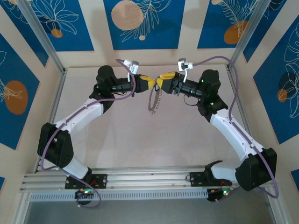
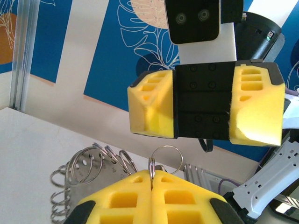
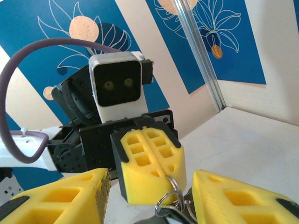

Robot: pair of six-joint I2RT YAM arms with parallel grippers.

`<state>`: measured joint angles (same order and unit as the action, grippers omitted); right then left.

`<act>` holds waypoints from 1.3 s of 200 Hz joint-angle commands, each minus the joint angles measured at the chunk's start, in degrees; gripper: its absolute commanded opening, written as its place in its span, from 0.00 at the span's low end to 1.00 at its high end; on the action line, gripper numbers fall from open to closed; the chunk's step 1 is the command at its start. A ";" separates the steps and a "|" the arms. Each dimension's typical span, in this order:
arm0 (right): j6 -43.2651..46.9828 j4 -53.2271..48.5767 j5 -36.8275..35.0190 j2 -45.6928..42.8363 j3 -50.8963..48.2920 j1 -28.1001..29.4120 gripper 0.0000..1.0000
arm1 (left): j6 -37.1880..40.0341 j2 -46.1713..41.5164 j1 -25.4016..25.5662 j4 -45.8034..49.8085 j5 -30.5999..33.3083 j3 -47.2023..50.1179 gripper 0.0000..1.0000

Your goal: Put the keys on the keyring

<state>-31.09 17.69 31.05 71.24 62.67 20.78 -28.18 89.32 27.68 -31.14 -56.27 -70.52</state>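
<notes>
The keyring (image 1: 154,100) is a floppy silvery loop edged with small wire rings, and it hangs over the table from my left gripper (image 1: 150,83). In the left wrist view my left gripper (image 2: 152,176) is shut on a small ring (image 2: 166,158) of the keyring (image 2: 88,171), whose other rings fan out to the left. My right gripper (image 2: 202,114) faces it, half open, with its yellow fingers (image 2: 152,109) closing. In the right wrist view my right gripper (image 3: 149,205) straddles the left gripper's tip (image 3: 161,172) and the small ring (image 3: 174,190). A dark piece (image 3: 167,217), perhaps the key's head, hangs at the bottom edge.
The pale table (image 1: 140,140) is ringed by aluminium frame posts (image 1: 39,35) and blue patterned wall panels (image 1: 145,23). Both arms reach in from the near rail (image 1: 149,179) and meet at the far middle. Purple cables (image 1: 219,60) loop off both wrists.
</notes>
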 commanded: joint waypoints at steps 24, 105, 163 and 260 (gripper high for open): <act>0.54 -4.27 -2.56 2.68 3.56 0.43 0.45 | 0.08 -2.47 0.44 -3.39 -0.29 -0.50 0.00; 1.67 -7.06 -3.96 1.16 0.24 0.13 0.00 | 1.13 -3.36 0.38 -3.16 2.03 0.10 0.00; 0.09 -4.64 -3.90 -0.85 -3.61 -0.61 0.00 | 0.59 -4.06 0.38 -4.71 3.36 0.87 0.00; -1.98 2.06 -4.43 -8.17 -8.72 -0.33 0.53 | 0.17 -3.49 0.44 -5.37 3.05 1.24 0.00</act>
<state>-33.26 16.58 26.55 63.57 54.52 19.46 -28.01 87.35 27.68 -32.51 -53.47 -69.36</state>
